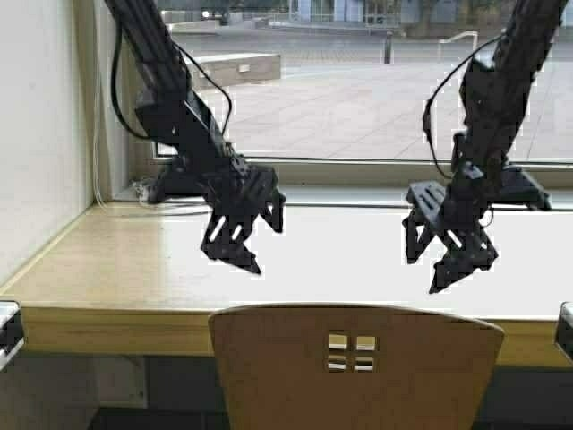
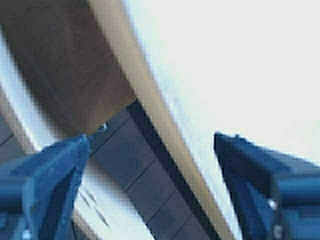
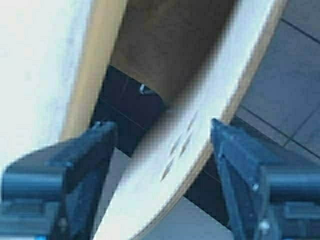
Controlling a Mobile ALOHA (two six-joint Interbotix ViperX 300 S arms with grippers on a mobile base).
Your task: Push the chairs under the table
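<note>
1. High view: Nearest the camera, the curved back of a tan plywood chair (image 1: 358, 367), pierced by four small square holes, rises at the bottom of the frame, just in front of the thick yellowish front edge of the pale-wood table (image 1: 116, 260). The chair's seat is out of sight below its back. Above the glossy tabletop, the left gripper (image 1: 240, 235) hangs with its fingers spread, holding nothing; the right gripper (image 1: 452, 251) hangs likewise, spread and empty, over the table's right half. Both are well clear of the chair. Behind the table runs a window (image 1: 358, 90) onto a paved plaza, and a white wall (image 1: 36, 125) closes the left side.

2. Left wrist view: The left gripper's (image 2: 150, 175) blue fingers (image 2: 55, 170) stand wide apart in the foreground, released. Between them run the table's edge (image 2: 150, 100) and dark floor tiles (image 2: 150, 200); the chair's brown seat (image 2: 65, 65) lies beside that edge.

3. Right wrist view: The right gripper's (image 3: 162, 175) fingers (image 3: 85, 160) are parted and empty. Between them shows the chair back (image 3: 200, 115) with its square holes, the table's yellowish edge (image 3: 92, 65) alongside.
</note>
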